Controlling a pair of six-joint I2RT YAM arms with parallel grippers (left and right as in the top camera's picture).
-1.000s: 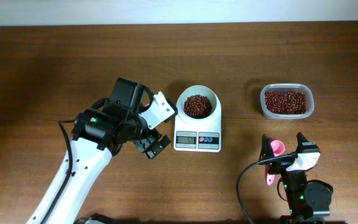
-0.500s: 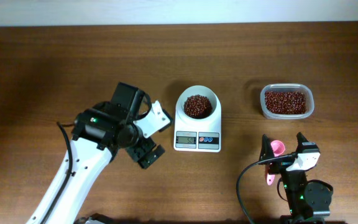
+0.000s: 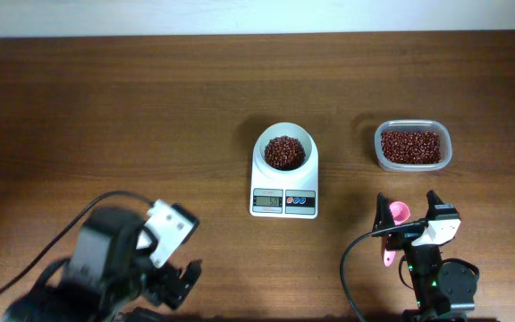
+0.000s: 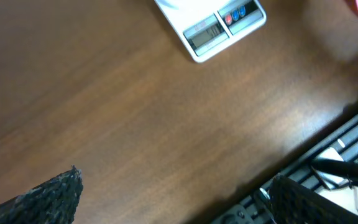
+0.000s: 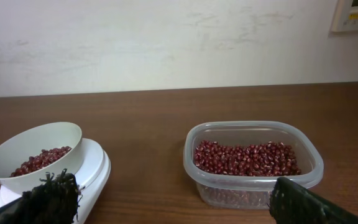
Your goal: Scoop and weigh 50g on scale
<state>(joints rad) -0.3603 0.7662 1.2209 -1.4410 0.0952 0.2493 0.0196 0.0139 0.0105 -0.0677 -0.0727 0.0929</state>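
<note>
Left arm raised high at the table's (image 3: 79, 107) front edge, left of and nearer than the scale (image 3: 283, 203), left gripper (image 3: 175, 284) jaws apart, empty, open wood between, right gripper (image 3: 408, 213) upright right of the scale, jaws wide, pink spoon (image 3: 393, 231) between them, red-brown beans (image 3: 283, 152) in the scale's bowl (image 3: 283, 128).

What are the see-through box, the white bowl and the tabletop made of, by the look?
The box looks like clear plastic, slightly cloudy: the beans show through its wall. The white bowl seems smooth plastic with a thin rim, though ceramic is possible. The tabletop looks like dark wood or wood-look laminate, with visible grain.
</note>
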